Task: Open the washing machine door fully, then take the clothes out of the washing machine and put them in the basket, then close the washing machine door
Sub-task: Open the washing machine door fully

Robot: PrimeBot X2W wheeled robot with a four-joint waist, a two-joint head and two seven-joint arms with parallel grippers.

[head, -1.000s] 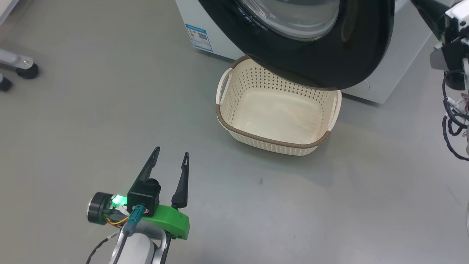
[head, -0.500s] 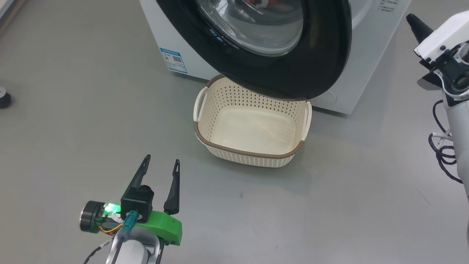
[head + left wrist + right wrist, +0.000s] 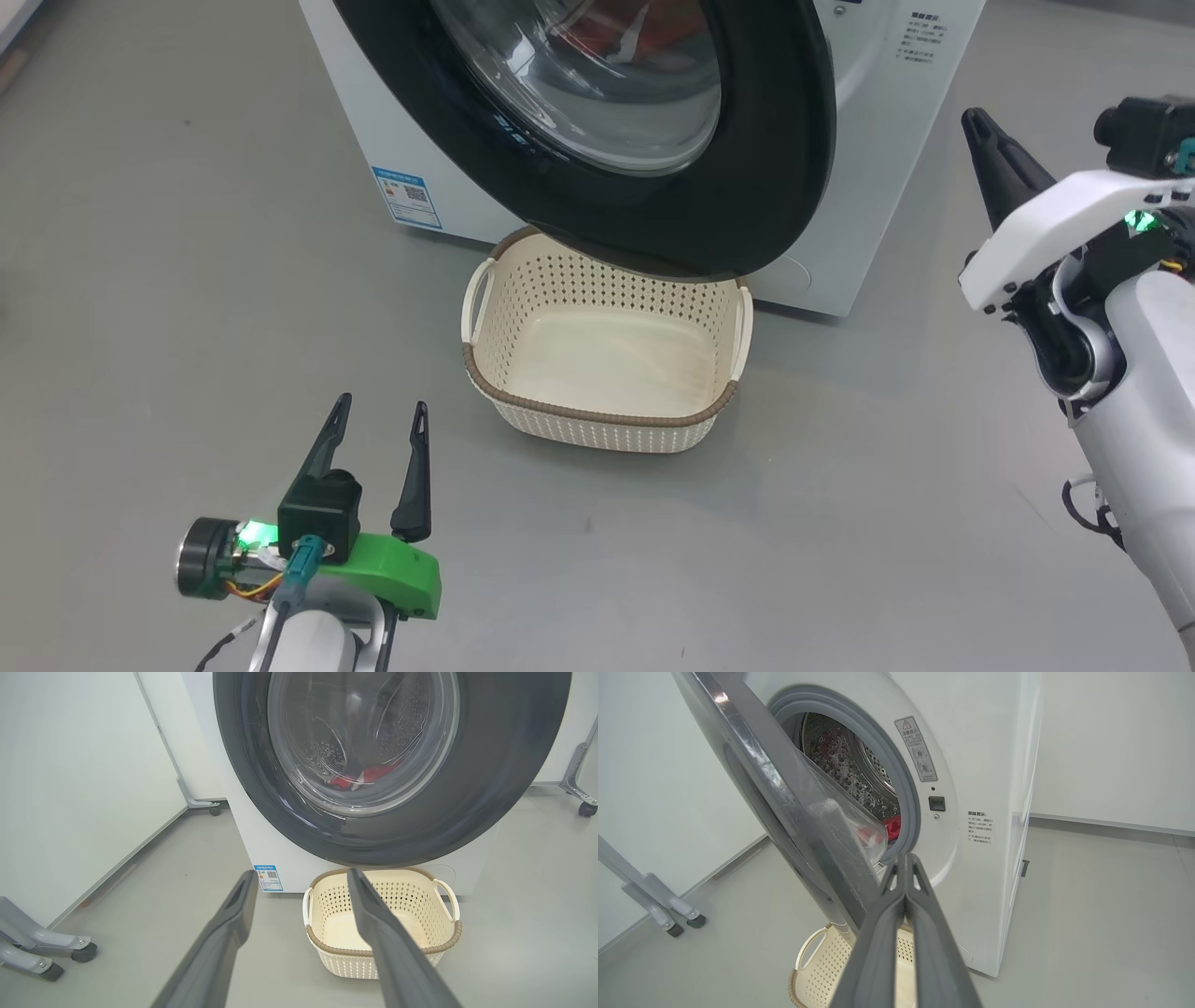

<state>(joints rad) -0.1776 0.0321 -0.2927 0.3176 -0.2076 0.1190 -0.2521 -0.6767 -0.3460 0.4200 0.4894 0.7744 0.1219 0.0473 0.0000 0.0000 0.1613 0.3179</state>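
The white washing machine (image 3: pixel 878 112) stands at the top of the head view. Its door (image 3: pixel 747 187), a black ring around clear glass, hangs partly open over the cream basket (image 3: pixel 597 425) on the floor. Red clothes (image 3: pixel 892 828) lie in the steel drum (image 3: pixel 840 765) and show through the glass as clothes (image 3: pixel 373 773). My left gripper (image 3: pixel 384 404) is open and empty, well short of the basket's left side. My right gripper (image 3: pixel 976 121) is shut on nothing, off the machine's right front. In the right wrist view the gripper (image 3: pixel 903 856) points at the gap beside the door's edge (image 3: pixel 784 798).
Grey floor surrounds the basket (image 3: pixel 439 938). Wheeled metal frame legs (image 3: pixel 46 952) stand at the left by a white wall panel, and another leg (image 3: pixel 579 793) stands right of the machine. A blue sticker (image 3: pixel 407 196) marks the machine's lower front.
The head camera has moved, so machine and basket slid left and down in the picture. More of my right arm shows. The door's angle and both grippers' states look unchanged.
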